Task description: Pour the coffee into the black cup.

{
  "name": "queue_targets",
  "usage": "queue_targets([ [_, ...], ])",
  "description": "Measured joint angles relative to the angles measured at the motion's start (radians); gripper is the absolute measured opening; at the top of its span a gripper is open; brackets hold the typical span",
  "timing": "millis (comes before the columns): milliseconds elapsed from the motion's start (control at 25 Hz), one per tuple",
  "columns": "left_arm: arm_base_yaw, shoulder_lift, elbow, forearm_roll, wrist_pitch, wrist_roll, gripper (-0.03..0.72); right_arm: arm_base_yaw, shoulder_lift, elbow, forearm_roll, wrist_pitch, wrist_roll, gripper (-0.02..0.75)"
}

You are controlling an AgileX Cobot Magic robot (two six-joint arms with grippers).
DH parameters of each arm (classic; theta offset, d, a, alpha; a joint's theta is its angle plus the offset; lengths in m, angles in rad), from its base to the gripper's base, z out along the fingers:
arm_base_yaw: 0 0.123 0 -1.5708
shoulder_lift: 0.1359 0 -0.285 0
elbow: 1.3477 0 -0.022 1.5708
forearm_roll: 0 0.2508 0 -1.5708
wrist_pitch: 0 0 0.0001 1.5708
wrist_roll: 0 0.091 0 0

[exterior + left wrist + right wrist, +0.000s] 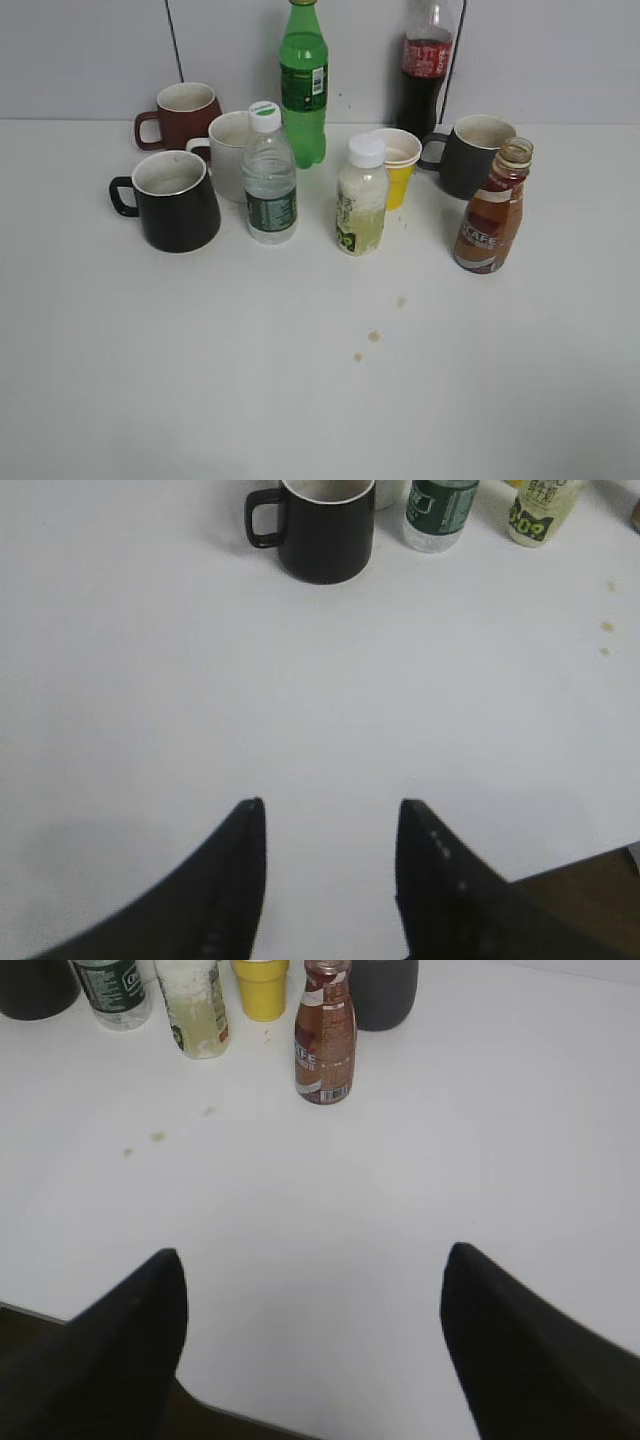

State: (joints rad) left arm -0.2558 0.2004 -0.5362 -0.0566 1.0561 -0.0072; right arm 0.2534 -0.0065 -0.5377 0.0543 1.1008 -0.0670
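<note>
The coffee bottle [492,212], uncapped with a red-brown "CAFE" label, stands upright at the right of the table; it also shows in the right wrist view [325,1035]. The glossy black cup [176,200] with a cream interior stands at the left, handle to the left, and shows in the left wrist view [320,525]. My left gripper [330,805] is open and empty over bare table, well short of the cup. My right gripper [315,1255] is wide open and empty near the table's front edge, well short of the bottle. Neither gripper shows in the exterior view.
Between cup and coffee stand a water bottle [269,178], a pale juice bottle [360,200] and a yellow paper cup [397,165]. Behind are a dark-red mug [180,115], a white mug [228,150], a green bottle [303,80], a cola bottle [425,65] and a dark-grey mug [470,155]. Small brown drips [373,336] mark the table.
</note>
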Motion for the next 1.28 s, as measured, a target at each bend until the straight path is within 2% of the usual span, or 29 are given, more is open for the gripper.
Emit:
queue_targets([
  [760,0.003,-0.005,0.0,0.001,0.0,0.0,0.259,0.0,-0.002,0.023,0.03,-0.046,0.003,0.592],
  [1160,0.168,-0.131,0.0,0.002,-0.004,0.0,0.241,0.0,-0.003,0.03,0.025,-0.06,0.003,0.592],
  [1280,0.187,-0.17,0.0,0.002,-0.004,0.0,0.241,0.0,-0.003,0.03,0.025,-0.06,0.003,0.592],
])
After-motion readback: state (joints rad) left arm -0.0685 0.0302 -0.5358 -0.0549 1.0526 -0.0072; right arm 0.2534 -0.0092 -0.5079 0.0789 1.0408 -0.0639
